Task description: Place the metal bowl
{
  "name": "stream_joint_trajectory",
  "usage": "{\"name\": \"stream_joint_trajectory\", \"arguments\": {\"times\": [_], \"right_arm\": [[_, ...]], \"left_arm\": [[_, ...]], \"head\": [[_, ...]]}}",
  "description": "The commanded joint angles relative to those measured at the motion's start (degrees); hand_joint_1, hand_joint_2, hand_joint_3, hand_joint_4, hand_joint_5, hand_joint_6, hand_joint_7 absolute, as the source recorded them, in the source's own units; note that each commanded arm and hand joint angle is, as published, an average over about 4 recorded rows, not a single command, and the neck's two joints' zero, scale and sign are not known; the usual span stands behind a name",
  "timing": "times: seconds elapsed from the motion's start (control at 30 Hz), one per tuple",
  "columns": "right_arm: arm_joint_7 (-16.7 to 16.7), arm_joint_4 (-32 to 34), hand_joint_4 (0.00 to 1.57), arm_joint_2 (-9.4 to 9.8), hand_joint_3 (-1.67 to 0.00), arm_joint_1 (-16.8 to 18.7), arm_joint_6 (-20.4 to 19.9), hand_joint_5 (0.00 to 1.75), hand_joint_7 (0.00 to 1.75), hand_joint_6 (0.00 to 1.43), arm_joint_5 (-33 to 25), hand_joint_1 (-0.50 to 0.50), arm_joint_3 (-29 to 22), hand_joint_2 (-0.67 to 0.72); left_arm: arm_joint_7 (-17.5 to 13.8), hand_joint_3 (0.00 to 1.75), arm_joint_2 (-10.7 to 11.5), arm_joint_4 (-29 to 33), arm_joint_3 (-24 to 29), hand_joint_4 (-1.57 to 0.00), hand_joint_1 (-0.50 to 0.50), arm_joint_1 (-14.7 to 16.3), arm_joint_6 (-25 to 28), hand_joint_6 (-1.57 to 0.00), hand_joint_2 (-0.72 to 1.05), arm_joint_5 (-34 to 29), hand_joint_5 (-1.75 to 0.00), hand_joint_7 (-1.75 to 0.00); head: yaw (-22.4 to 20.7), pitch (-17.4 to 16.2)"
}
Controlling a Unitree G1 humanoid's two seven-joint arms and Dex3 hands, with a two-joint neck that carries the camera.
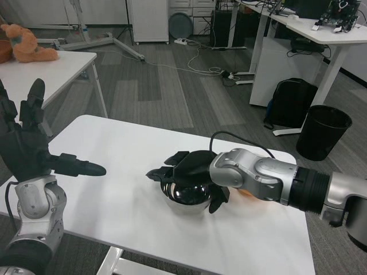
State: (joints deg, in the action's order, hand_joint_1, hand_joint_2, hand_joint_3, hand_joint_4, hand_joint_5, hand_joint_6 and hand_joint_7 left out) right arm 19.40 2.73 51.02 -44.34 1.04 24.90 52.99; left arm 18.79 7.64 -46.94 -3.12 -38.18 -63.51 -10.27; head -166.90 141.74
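Metal bowl (186,197) gripped from above by right hand (189,169) on table (114,172).

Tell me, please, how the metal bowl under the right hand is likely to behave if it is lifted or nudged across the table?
The metal bowl looks polished and mirror-like, so it is probably slippery under the right hand that covers its rim. Its rounded underside suggests it may rock or slide on the smooth white table. It appears stiff and thin-walled, so likely light.

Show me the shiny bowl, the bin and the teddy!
metal bowl (186,197): head view, its shiny front wall.
black waste bin (322,133): head view, its side.
plush toy (26,44): head view, its body.
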Motion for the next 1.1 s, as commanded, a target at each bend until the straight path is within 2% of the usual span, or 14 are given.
{"name": "stream_joint_trajectory", "arguments": {"times": [0.03, 0.17, 0.27, 0.4, 0.57, 0.67, 0.8, 0.9, 0.97, 1.1], "right_arm": [[0.02, 0.61, 0.00, 0.13, -0.32, 1.74, -0.41, 0.00, 0.00, 0.00, 0.68, -0.45, -1.64, 0.04], [1.82, 1.01, 0.00, 0.31, -0.14, 2.33, -2.05, 0.00, 0.00, 0.00, 3.05, -0.41, -3.42, 0.36], [2.83, 1.36, 0.00, 0.31, -0.08, 2.33, -2.27, 0.00, 0.00, 0.00, 4.33, -0.38, -3.95, 0.47], [3.25, 2.06, 0.00, 0.44, -0.04, 2.53, -2.27, 0.00, 0.00, 0.00, 4.61, -0.35, -5.18, 0.50], [3.16, 4.78, 0.00, 0.90, 0.00, 4.00, -2.63, 0.00, 0.00, 0.00, 4.63, -0.33, -9.80, 0.60], [2.97, 6.67, 0.00, 1.01, 0.00, 5.06, -2.76, 0.00, 0.00, 0.00, 4.63, -0.33, -13.00, 0.60], [0.46, 9.88, 0.00, 1.01, 0.00, 7.83, -3.20, 0.00, 0.00, 0.00, 2.26, -0.36, -21.09, 0.60], [-4.51, 9.77, 0.00, -0.48, 0.00, 12.09, -7.92, 0.00, 0.00, 0.00, -4.90, -0.34, -32.78, 0.60], [-8.64, 9.18, 0.00, -2.72, 0.00, 15.60, -12.56, 0.00, 0.00, 0.00, -10.22, -0.34, -41.88, 0.60], [-15.58, 7.64, 0.00, -9.40, 0.00, 21.58, -19.81, 0.00, 0.00, 0.00, -22.70, -0.36, -56.25, 0.61]], "left_arm": [[-0.16, 0.02, 0.38, 0.82, 0.14, -0.34, -0.50, 0.24, -0.13, 0.00, -0.46, -0.19, -0.31, 0.00], [-0.16, 0.00, 0.45, 1.32, 0.14, -0.34, -0.50, 0.65, -0.13, 0.00, -0.46, -0.19, -0.31, 0.00], [-0.16, 0.00, 0.45, 1.50, 0.18, -0.34, -0.50, 0.74, -0.13, 0.00, -0.46, -0.19, -0.31, 0.00], [-0.16, 0.00, 0.49, 1.83, 0.25, -0.34, -0.50, 0.87, -0.13, 0.00, -0.46, -0.19, -0.31, 0.00], [-0.16, 0.00, 0.52, 2.40, 0.33, -0.30, -0.50, 1.25, -0.13, 0.00, -0.46, -0.19, -0.31, 0.00], [-0.21, 0.00, 0.54, 2.69, 0.40, -0.30, -0.50, 1.40, -0.13, 0.00, -0.46, -0.19, -0.31, 0.00], [-0.25, 0.00, 0.49, 3.17, 0.58, -0.30, -0.50, 1.53, -0.13, 0.00, -0.46, -0.19, -0.31, 0.00], [-0.25, 0.00, 0.54, 3.56, 0.58, -0.28, -0.50, 1.66, -0.13, 0.00, -0.46, -0.13, -0.31, 0.00], [-0.25, 0.00, 0.49, 3.92, 0.62, -0.26, -0.50, 1.88, -0.13, 0.00, -0.46, -0.15, -0.31, 0.00], [-0.25, 0.00, 0.45, 4.58, 0.66, -0.26, -0.50, 2.41, -0.13, 0.00, -0.46, -0.19, -0.31, 0.00]], "head": [[-0.04, 0.07], [-0.14, 0.25], [-0.18, 0.33], [-0.31, 0.53], [-0.48, 0.65], [-0.43, 0.85], [0.08, 0.98], [0.57, 1.41], [0.66, 1.75], [2.05, 2.87]]}}
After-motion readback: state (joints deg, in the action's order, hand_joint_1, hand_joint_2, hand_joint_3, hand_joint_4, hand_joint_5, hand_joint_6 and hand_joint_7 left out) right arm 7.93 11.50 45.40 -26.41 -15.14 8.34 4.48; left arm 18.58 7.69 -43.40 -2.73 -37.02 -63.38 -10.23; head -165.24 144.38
